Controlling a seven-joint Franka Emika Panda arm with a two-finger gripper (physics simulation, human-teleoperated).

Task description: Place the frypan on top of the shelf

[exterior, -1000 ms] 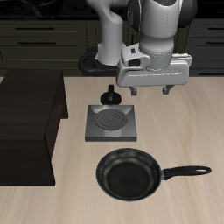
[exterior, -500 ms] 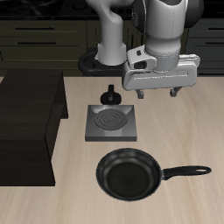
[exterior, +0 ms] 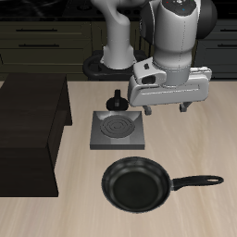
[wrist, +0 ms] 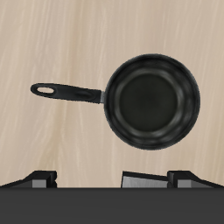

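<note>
The shelf [exterior: 31, 130] sits as a big dark block along one side of the table [exterior: 199, 139], flat top bare, its front corner near the table's front edge. Next over, the grey stove plate [exterior: 118, 130] with its spiral burner, a small black knob [exterior: 117, 98] just behind it. In front of that lies the pan [exterior: 137, 184]: round, black, shallow, glossy rim catching light, its long straight handle [exterior: 194, 181] pointing away from the shelf, flat on the wood near the front edge. From the wrist camera the pan [wrist: 150, 100] shows full and round with the handle [wrist: 68, 91] clear of everything. Open wood surrounds the pan on every side; the plate is near its rim but apart, and a strip of bare table separates pan and shelf. Above and behind, the gripper [exterior: 169, 106] hangs in the air beyond the plate, well above the table, its two fingers spread apart and holding nothing. Compared with a second ago, the arm has drifted farther from the shelf side and come a touch lower and forward; the pan, plate and shelf have not budged.
</note>
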